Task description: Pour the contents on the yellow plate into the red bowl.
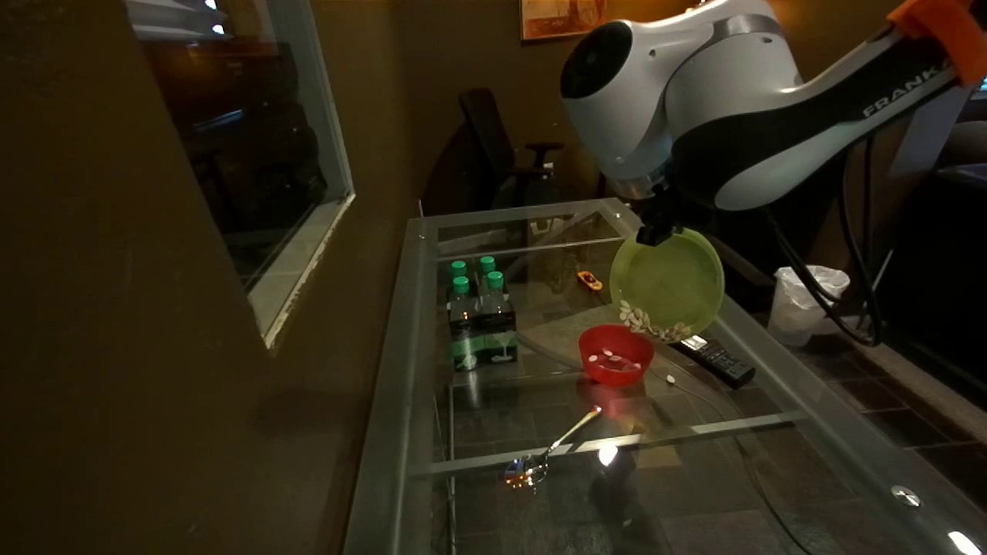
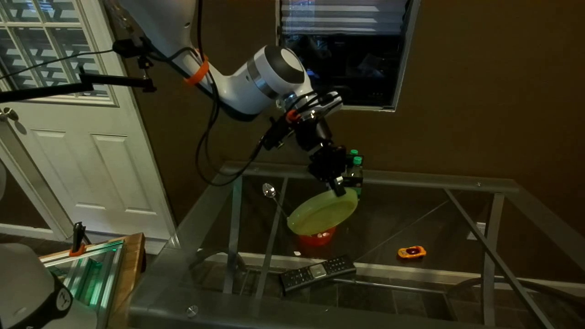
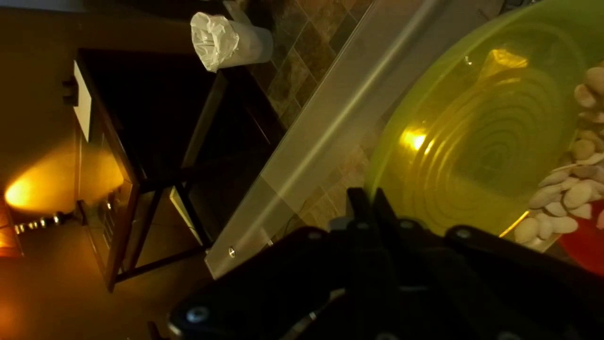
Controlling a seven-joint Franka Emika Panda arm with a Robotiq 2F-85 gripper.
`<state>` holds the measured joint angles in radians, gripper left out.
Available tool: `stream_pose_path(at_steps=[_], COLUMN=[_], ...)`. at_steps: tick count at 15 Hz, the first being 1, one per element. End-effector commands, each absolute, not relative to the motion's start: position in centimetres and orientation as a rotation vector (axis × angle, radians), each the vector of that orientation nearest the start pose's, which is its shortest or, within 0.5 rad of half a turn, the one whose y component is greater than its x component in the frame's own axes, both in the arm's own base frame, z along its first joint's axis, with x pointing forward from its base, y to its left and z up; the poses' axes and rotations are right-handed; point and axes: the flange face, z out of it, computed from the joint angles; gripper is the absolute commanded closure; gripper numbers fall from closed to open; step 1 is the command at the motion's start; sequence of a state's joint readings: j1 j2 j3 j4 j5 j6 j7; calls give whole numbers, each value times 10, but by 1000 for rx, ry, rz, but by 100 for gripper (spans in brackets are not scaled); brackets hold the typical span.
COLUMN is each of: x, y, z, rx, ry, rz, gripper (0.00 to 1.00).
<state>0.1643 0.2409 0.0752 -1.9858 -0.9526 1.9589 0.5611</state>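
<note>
In an exterior view: bottles near the left edge of the desk; a gap; the red bowl, pale pieces inside; the yellow plate, tilted, clamped in the fingers, more along its low rim, partly hiding the remote.

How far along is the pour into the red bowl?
Done: some pale pieces lie in the red bowl. In hand: the gripper holds the yellow plate tipped toward the bowl. Left: many pieces sit along the plate's low edge; one stray piece lies on the table beside the bowl.
</note>
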Motion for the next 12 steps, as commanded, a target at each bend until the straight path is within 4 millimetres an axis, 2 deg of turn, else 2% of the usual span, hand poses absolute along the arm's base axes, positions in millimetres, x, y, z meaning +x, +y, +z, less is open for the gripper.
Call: stream_pose_path(at_steps=[1,8,12], x=[586,593,598], y=[96,108,109], z=[348,351,349], rx=[2290,2285,2275], ry=[165,104,34], rz=[74,3,-42], gripper=[99,99,99])
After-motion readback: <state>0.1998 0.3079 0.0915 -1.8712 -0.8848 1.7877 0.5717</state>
